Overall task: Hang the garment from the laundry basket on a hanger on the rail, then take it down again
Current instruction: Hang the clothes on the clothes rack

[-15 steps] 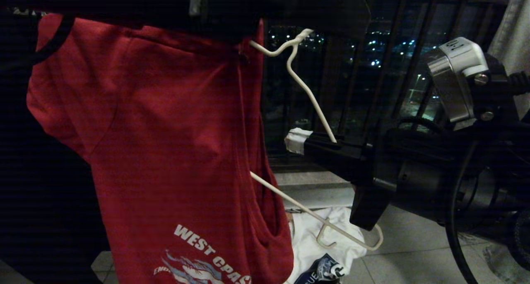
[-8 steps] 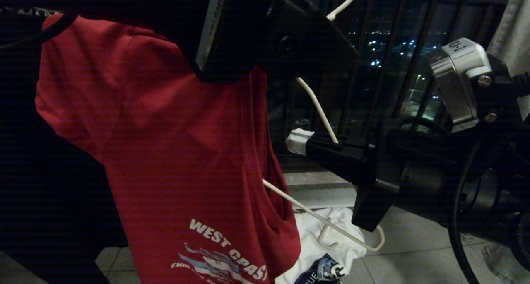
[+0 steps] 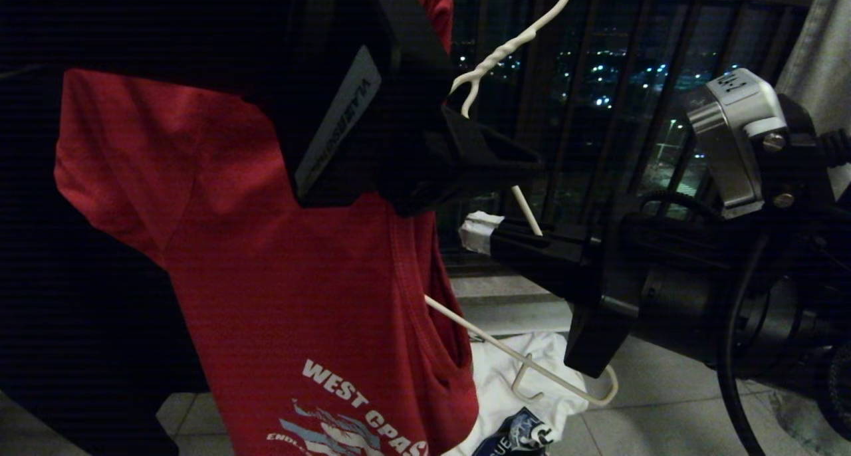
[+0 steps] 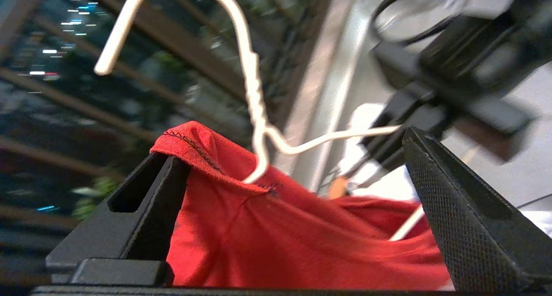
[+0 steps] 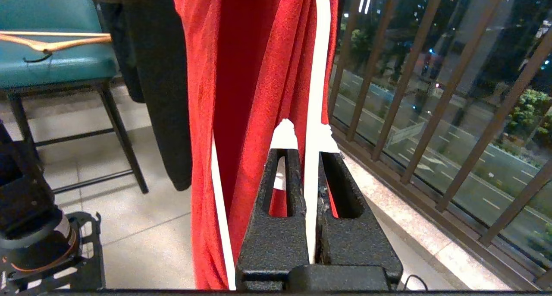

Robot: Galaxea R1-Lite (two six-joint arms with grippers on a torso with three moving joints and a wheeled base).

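The red T-shirt (image 3: 279,296) is half-threaded onto the wire hanger (image 3: 525,369); right end effector (image 5: 309,147) clamps the hanger, left end effector (image 4: 284,192) gapes apart. Hanging on the rail remains.

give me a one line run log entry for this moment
right gripper: shut on hanger | left gripper: open at garment collar | rail: unseen

Home balcony at night — railing bars (image 5: 431,93), tiled floor (image 5: 142,227), city lights

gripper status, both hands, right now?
Left hand: open, fingers either side of the red T-shirt, not clamping it.
Right hand: shut on the white wire hanger.
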